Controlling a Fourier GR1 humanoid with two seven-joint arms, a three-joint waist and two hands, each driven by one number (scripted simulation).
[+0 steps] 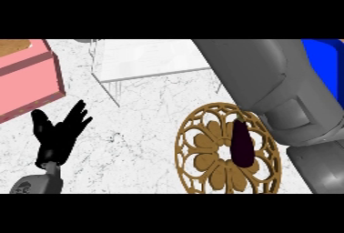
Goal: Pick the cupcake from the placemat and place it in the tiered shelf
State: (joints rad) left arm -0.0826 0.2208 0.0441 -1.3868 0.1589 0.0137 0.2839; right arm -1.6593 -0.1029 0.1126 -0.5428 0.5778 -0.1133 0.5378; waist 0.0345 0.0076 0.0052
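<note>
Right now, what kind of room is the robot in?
Probably a kitchen. There's a white marble-look counter, a round wooden cut-out placemat lying on it, and a tiered shelf at the back. The left robot hand rests open nearby.

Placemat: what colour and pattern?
Golden-brown placemat, openwork floral lattice; head view.

We're looking down on a white marbled worktop [144,132] with thin grey veins. Up beyond our left fingers [79,113] sits a pink box [30,84] at the edge. A blue panel [326,63] shows at far right.
</note>
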